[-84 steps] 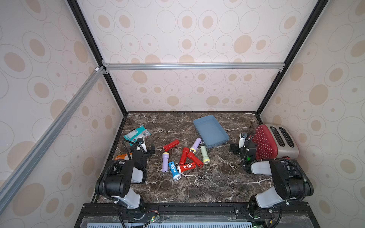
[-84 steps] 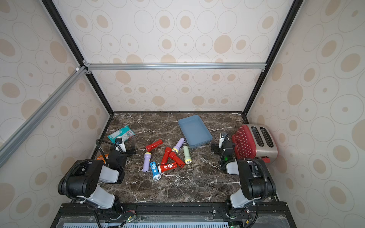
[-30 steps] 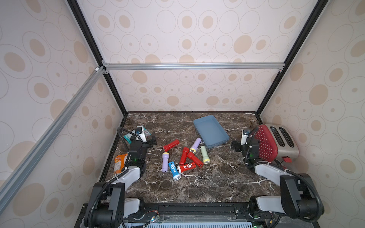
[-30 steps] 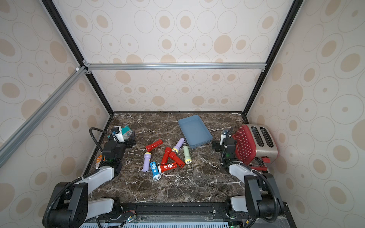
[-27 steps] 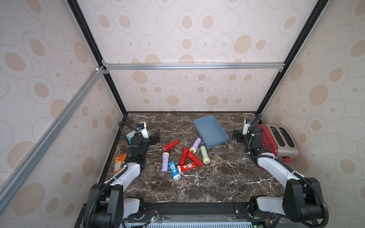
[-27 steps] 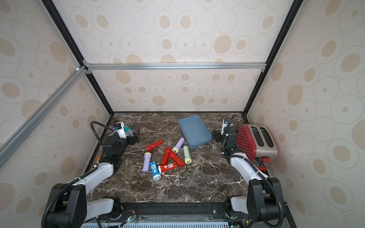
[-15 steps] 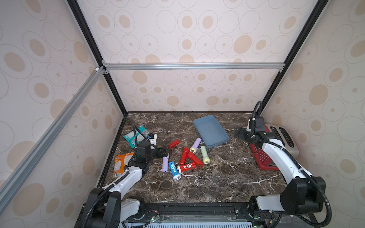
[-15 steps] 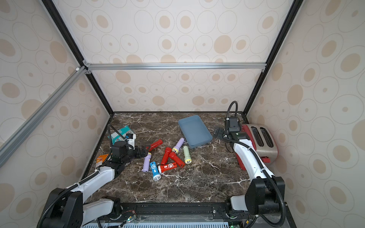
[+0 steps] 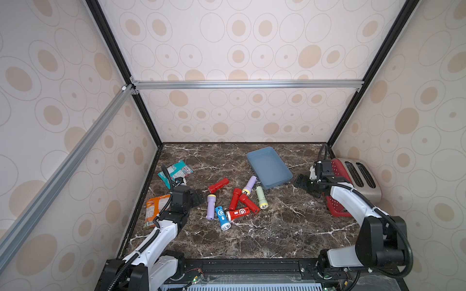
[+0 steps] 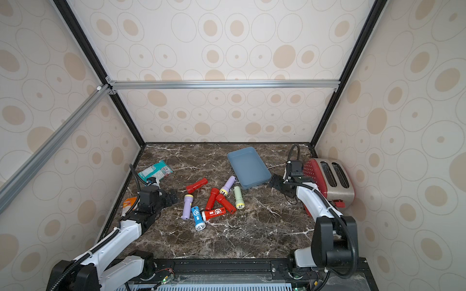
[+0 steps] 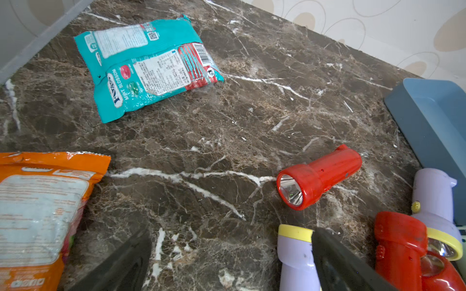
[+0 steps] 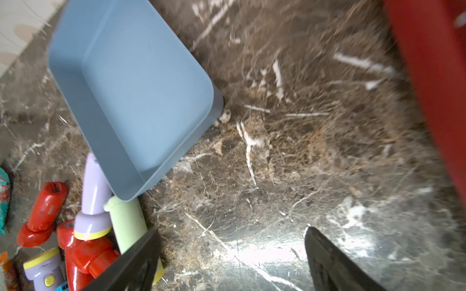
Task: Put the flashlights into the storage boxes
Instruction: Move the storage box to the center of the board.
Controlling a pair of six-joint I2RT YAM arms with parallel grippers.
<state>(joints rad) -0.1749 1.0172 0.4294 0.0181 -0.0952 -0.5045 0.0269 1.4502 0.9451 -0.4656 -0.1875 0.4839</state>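
Flashlights point(image 9: 235, 199) are heaped on the desk point(image 9: 277, 234), in the lower middle of the frame in both top views. None is put in the storage box point(image 9: 269, 167) yet; it is set just up and right of the heap and is bare inside. The left tool point(image 9: 199, 197) is spread wide with nothing in it, just left of the nearer lilac flashlight point(image 9: 210, 206). The right tool point(image 9: 303, 185) is spread wide too and is bare, right of the box. A pick-up seems to be starting. One flashlight should be straddled across its middle, then squeezed softly, so it is not rolled away and the others are not bumped.
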